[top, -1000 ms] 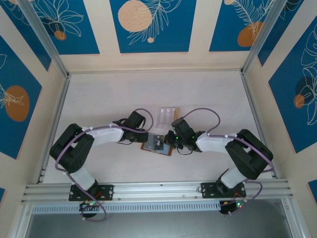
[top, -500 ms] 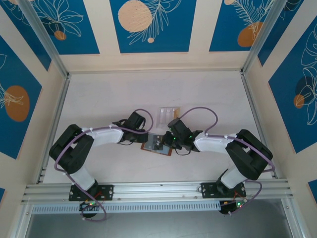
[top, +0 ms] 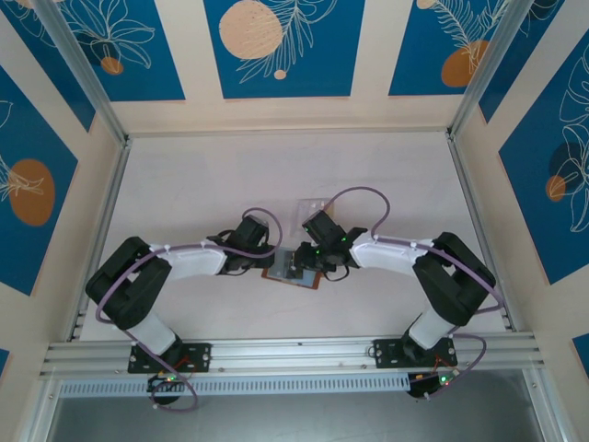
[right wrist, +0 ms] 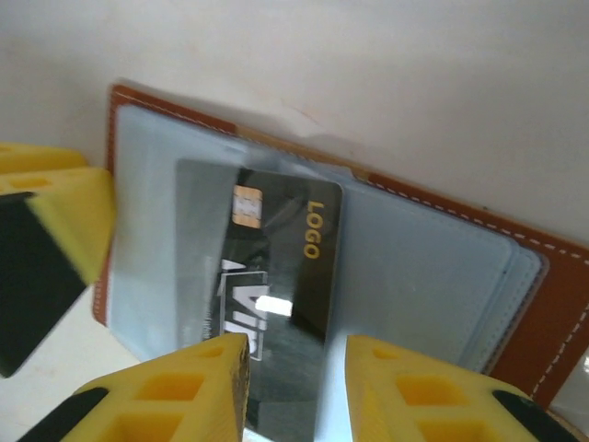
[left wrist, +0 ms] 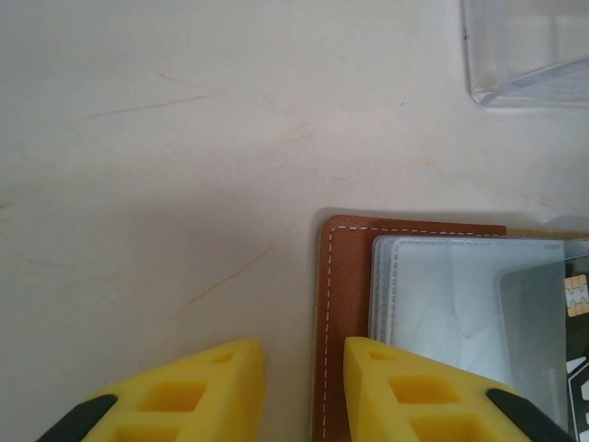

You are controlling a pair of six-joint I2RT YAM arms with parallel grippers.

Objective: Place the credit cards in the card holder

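The card holder lies open near the middle of the table, grey-blue pockets up. The clear plastic box sits just beyond it at about 1 o'clock.

The left gripper sits at the holder's 9 o'clock edge, fingers partly apart and clasping nothing. One tip is over bare table and the other over the stitched brown border, probably to pin the holder so it cannot slide.

From 3 o'clock the right gripper hovers over a dark credit card (chip and gold "LOGO" showing) that is part-way under a translucent pocket. Its fingers stand apart, either side of the card's free end; whether a pad touches it I cannot tell. I judge the card wants pushing in further.
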